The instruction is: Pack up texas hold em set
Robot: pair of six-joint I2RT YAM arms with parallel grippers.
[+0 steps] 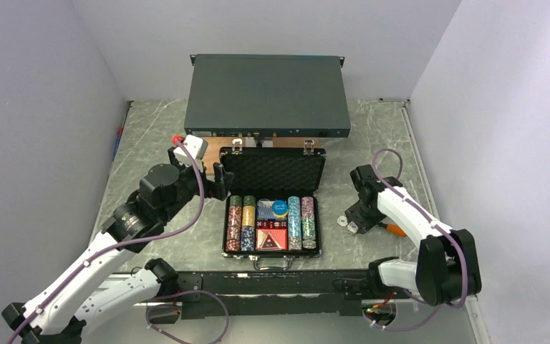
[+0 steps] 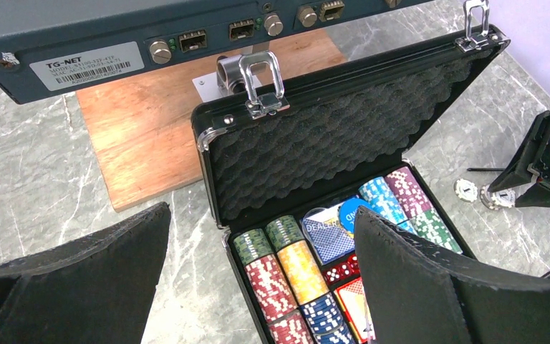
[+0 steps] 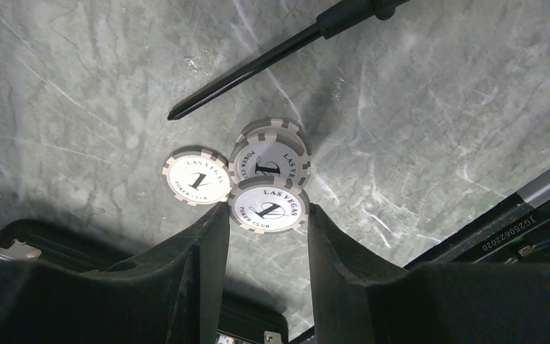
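The texas hold em set's black case (image 1: 273, 172) lies open mid-table, its foam lid (image 2: 329, 136) upright. Rows of coloured chips (image 2: 286, 272), card decks and red dice (image 2: 344, 269) fill its tray. My left gripper (image 1: 218, 179) hangs wide open by the lid's left edge, holding nothing (image 2: 261, 211). To the right of the case, my right gripper (image 1: 353, 222) points down at the table. It is shut on the rim of a white poker chip (image 3: 268, 208). A few more white chips (image 3: 196, 176) (image 3: 270, 159) lie on the table against it.
A large dark grey rack box (image 1: 268, 93) sits behind the case, partly over a wooden board (image 2: 143, 136). A screwdriver with an orange handle (image 1: 395, 230) lies right of the chips, its black shaft (image 3: 258, 64) pointing at them. White walls close in both sides.
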